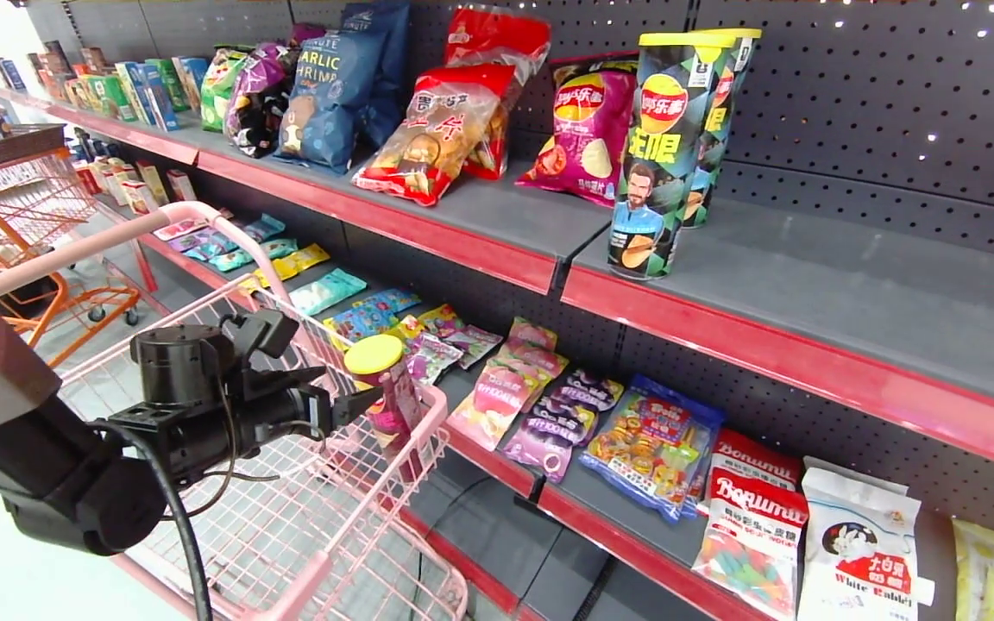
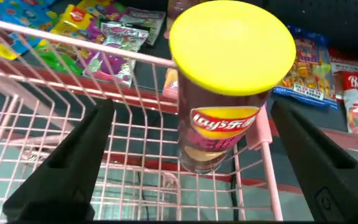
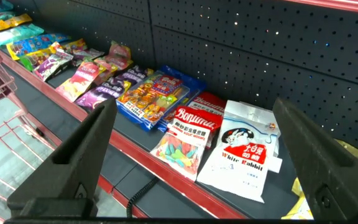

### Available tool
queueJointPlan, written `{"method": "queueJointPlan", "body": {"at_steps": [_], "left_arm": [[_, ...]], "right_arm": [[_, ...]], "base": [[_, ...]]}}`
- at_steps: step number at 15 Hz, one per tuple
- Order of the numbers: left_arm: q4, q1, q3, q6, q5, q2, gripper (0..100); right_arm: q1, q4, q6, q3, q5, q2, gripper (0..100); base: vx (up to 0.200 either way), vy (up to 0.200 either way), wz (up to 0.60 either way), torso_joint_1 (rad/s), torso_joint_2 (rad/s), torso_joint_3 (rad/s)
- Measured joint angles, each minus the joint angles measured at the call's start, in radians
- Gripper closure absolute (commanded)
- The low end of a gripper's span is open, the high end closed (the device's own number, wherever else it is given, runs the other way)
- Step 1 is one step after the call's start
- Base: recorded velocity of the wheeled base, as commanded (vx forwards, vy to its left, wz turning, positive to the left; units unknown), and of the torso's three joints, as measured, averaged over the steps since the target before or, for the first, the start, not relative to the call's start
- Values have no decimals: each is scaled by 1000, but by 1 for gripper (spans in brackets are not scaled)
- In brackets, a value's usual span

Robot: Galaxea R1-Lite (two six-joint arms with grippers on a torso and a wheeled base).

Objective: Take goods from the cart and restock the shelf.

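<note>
In the pink wire cart, the left pincer stood spread around the upright maroon crisp tube with the yellow lid. Light, stiff, slick, I'd say: take it mid-body. Over the lower shelf, the right pincer hung spread, empty.

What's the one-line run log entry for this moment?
phase: pre-grasp | left gripper: open, fingers flanking yellow-lidded chip can in pink cart | right gripper: open, empty, over lower shelf

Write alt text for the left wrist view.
A yellow-lidded chip can, upright in the corner of a pink wire cart, sits between the open fingers of the left hand. Candy packets lie on the shelf behind.
</note>
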Motion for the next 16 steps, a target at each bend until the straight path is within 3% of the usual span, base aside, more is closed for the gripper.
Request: {"method": "queueJointPlan", "body": {"at_steps": [8,9,16], "left_arm": [[0,-47,-101,5,2,104,0],[0,-48,-109,4,2,113,100],[1,-46,-121,2,-4,138,100]], "right_arm": [[0,0,0,0,0,0,0],[0,0,0,0,0,0,0],[0,0,0,0,0,0,0]], "base": [[0,0,0,0,0,0],[0,0,0,0,0,0],[0,0,0,0,0,0]]}}
